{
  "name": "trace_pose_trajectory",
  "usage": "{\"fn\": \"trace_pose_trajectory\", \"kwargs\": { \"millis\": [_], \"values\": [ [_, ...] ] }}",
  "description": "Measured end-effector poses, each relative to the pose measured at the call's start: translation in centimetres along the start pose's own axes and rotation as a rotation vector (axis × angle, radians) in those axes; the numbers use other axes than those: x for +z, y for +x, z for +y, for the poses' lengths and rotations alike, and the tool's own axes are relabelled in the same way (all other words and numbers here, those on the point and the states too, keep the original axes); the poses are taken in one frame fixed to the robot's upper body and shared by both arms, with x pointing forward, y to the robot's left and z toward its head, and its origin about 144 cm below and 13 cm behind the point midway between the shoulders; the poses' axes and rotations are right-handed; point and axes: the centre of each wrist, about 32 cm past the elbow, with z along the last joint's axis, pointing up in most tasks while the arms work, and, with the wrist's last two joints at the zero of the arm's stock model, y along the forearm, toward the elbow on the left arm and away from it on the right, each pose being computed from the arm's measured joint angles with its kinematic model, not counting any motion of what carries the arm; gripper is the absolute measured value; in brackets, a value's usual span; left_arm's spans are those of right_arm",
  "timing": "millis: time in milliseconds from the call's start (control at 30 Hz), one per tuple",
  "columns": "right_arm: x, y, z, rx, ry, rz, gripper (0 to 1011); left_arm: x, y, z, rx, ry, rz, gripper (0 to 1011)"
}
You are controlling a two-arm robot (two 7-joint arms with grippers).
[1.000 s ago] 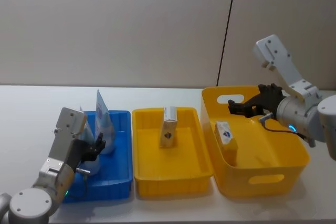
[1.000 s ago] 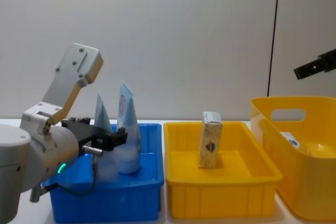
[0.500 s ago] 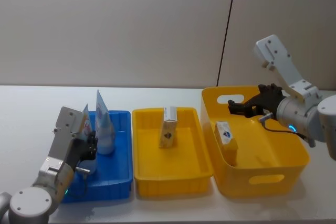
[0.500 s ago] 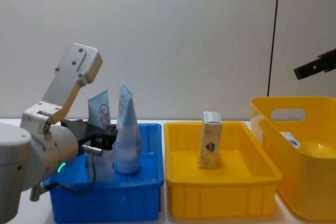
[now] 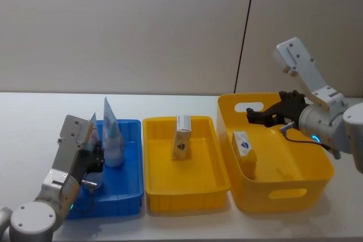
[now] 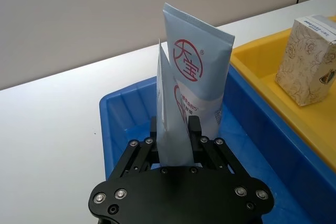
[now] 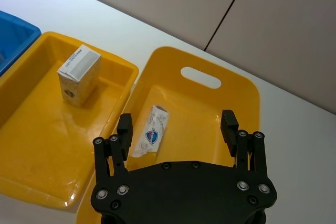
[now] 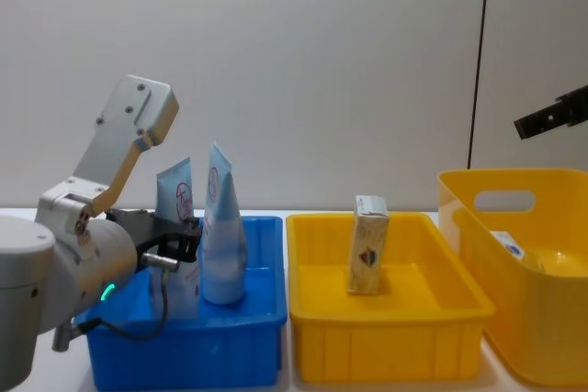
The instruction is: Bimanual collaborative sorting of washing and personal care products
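Two pale tubes [image 5: 112,135] stand in the blue tray [image 5: 131,198]; cream cartons [image 5: 182,138] in yellow tray [image 5: 187,200] and basket [image 5: 286,194].

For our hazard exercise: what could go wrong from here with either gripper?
The left gripper is shut on a tube close beside a second tube in the blue tray; releasing might topple both.
The open right gripper hangs over the basket; its carton lies by the wall, awkward to grasp.

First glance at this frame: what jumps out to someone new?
The left gripper, shut on a blue-white tube held upright in the blue tray beside a second tube. Opposite, the right gripper hangs open over the big yellow basket, and a cream carton stands upright in the yellow tray between.
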Motion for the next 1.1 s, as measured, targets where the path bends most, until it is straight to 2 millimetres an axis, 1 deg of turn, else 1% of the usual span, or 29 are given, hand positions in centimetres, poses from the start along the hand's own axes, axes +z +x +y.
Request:
{"fn": "trace_pose_trajectory", "kwargs": {
  "millis": [167,867,1000,1100],
  "values": [
    [0.0,0.0,0.0,0.0,0.0,0.0,1002,0.0,0.0,0.0,0.0,0.0,0.0,260],
    [0.0,0.0,0.0,0.0,0.0,0.0,1002,0.0,0.0,0.0,-0.001,0.001,0.0,260],
    [0.0,0.0,0.0,0.0,0.0,0.0,1002,0.3,0.1,0.2,-0.005,-0.002,-0.006,260],
    [0.0,0.0,0.0,0.0,0.0,0.0,1002,1.1,0.6,0.7,-0.016,-0.012,-0.017,260]
  ]
}}
